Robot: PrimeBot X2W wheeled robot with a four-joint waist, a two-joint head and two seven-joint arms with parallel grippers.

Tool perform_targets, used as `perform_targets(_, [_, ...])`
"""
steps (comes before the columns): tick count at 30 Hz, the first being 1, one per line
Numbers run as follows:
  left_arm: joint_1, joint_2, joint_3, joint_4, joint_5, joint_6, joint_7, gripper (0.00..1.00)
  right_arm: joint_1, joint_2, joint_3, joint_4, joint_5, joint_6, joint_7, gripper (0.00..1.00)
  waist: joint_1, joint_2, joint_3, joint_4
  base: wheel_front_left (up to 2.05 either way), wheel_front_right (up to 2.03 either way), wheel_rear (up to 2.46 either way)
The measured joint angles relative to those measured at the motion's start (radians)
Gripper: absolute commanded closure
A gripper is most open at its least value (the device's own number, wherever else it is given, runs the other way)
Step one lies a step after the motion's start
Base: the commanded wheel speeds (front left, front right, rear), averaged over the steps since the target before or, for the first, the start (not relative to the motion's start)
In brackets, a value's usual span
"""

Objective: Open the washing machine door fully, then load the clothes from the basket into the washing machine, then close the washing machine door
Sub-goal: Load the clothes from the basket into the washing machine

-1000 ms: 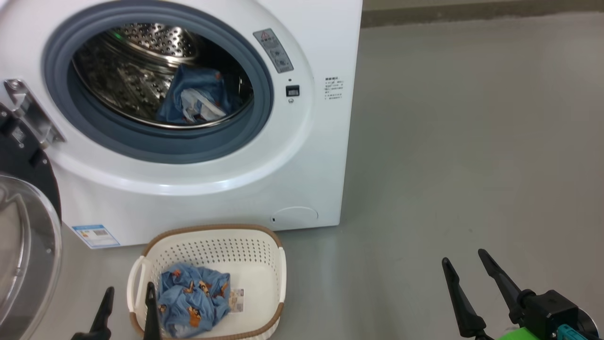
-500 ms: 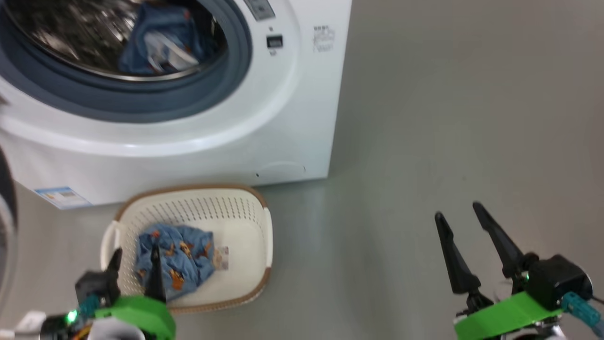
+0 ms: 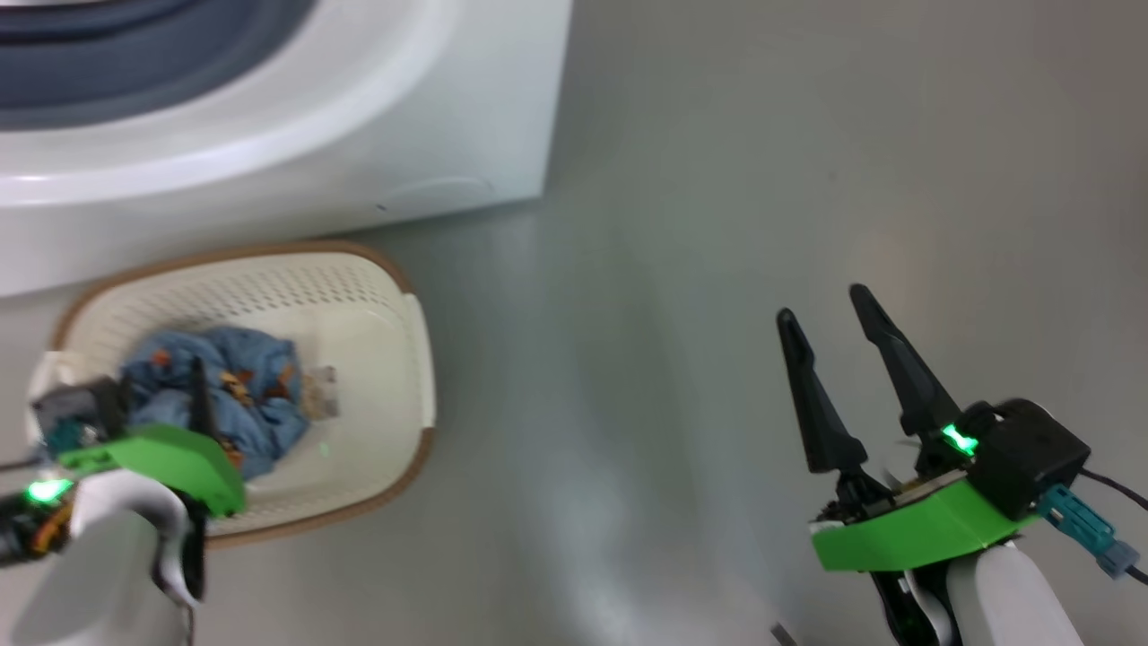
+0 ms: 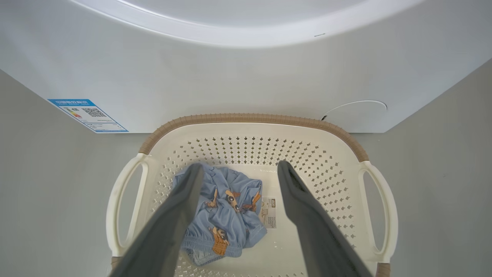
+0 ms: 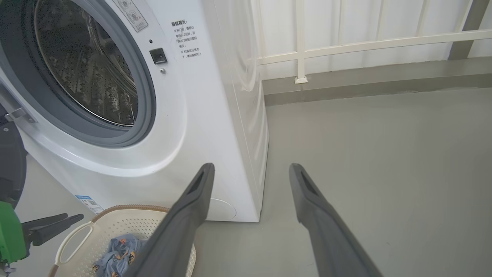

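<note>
Now the left gripper (image 4: 239, 164) hangs over the basket (image 4: 250, 117), fingers spread wide and empty, blue bear-print clothes (image 4: 225, 215) crumpled beneath; basket sits just before the washing machine (image 4: 230, 77); right gripper (image 3: 822, 303), wide open too, holds nothing above the grey floor (image 3: 717, 179)

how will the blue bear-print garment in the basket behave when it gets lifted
Probably floppy: the garment lies crumpled in folds, so it should sag and drape from wherever it is pinched. Likely light, as it looks like thin cloth. A trailing edge might snag the basket and tug it along.
</note>
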Motion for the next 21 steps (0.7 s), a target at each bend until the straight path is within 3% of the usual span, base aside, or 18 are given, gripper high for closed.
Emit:
perform_targets(11, [-0.208, 0.087, 0.01, 0.192, -0.012, -0.058, 0.141, 0.0, -0.104, 0.006, 0.061, 0.056, 0.04, 0.0, -0.038, 0.0, 0.0, 0.0, 0.175, -0.114, 0.0, 0.0, 0.0])
perform_targets(21, [-0.346, 0.185, -0.022, 0.29, 0.012, -0.067, 0.292, 0.0, -0.17, 0.011, 0.096, 0.053, 0.075, 0.0, -0.046, 0.0, 0.0, 0.0, 0.33, -0.208, 0.0, 0.0, 0.0])
